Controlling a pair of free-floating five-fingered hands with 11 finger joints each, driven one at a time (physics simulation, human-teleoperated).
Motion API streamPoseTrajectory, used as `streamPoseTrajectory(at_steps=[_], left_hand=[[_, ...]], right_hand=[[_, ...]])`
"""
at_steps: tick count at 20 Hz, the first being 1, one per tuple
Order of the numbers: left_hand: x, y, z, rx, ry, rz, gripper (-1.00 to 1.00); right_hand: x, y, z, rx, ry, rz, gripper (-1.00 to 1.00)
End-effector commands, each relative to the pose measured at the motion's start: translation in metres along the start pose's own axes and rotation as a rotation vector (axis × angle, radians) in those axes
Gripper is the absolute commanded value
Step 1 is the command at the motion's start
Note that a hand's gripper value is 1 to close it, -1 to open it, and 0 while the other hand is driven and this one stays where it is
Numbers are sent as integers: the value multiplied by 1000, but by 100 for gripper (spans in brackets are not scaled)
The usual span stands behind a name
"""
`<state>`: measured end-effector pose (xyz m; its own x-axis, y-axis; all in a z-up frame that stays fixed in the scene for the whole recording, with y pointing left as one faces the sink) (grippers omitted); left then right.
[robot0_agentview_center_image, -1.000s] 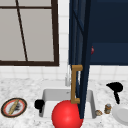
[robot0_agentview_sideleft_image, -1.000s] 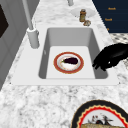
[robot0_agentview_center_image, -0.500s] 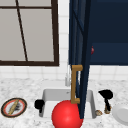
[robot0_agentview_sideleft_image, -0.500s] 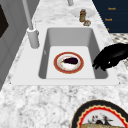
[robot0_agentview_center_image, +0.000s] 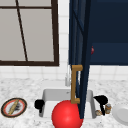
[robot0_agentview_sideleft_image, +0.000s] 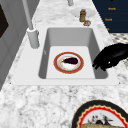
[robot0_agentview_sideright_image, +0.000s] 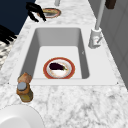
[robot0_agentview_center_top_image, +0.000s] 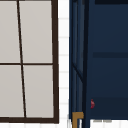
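Robot hands (robot0_agentview_center_image: 39, 104) (robot0_agentview_center_image: 100, 100) flank one sink (robot0_agentview_center_image: 50, 93), one plate (robot0_agentview_sideleft_image: 68, 62).

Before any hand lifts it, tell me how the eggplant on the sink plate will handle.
The eggplant looks rounded and glossy, so probably slippery and apt to roll. It lies loose on the plate, so a push likely slides it. The nearest hand hovers at the sink's rim.
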<state>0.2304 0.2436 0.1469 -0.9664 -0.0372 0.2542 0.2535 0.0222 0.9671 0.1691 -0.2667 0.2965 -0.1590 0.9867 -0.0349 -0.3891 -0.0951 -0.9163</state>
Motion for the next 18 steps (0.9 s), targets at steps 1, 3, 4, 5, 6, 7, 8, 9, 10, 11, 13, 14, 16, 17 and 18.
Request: streamPoseTrajectory(at_steps=[1,3,4,5,6,7,8,9,10,11,13,14,16,17,18], left_hand=[[0,0,0,0,0,0,0],[0,0,0,0,0,0,0],[0,0,0,0,0,0,0],[0,0,0,0,0,0,0],[0,0,0,0,0,0,0],[0,0,0,0,0,0,0],[0,0,0,0,0,0,0],[0,0,0,0,0,0,0],[0,0,0,0,0,0,0],[0,0,0,0,0,0,0],[0,0,0,0,0,0,0],[0,0,0,0,0,0,0],[0,0,0,0,0,0,0],[0,0,0,0,0,0,0],[0,0,0,0,0,0,0]], right_hand=[[-7,25,-10,28,3,-37,-100],[-6,34,-19,42,4,-50,-100],[-9,38,-27,48,-7,-55,-100],[-10,43,-32,56,-9,-58,-100],[-11,49,-37,64,-11,-64,-100],[-11,53,-43,65,-18,-72,-100],[-13,57,-50,69,-24,-79,-100],[-14,60,-58,72,-29,-83,-100],[-17,63,-67,80,-34,-87,-100],[-21,67,-76,89,-34,-86,-100],[-28,82,-97,81,-18,-57,-100],[-30,87,-105,81,-21,-58,-100],[-31,98,-120,93,-17,-59,-100],[-31,104,-127,104,-22,-66,-100],[-33,109,-134,108,-26,-67,-100]])
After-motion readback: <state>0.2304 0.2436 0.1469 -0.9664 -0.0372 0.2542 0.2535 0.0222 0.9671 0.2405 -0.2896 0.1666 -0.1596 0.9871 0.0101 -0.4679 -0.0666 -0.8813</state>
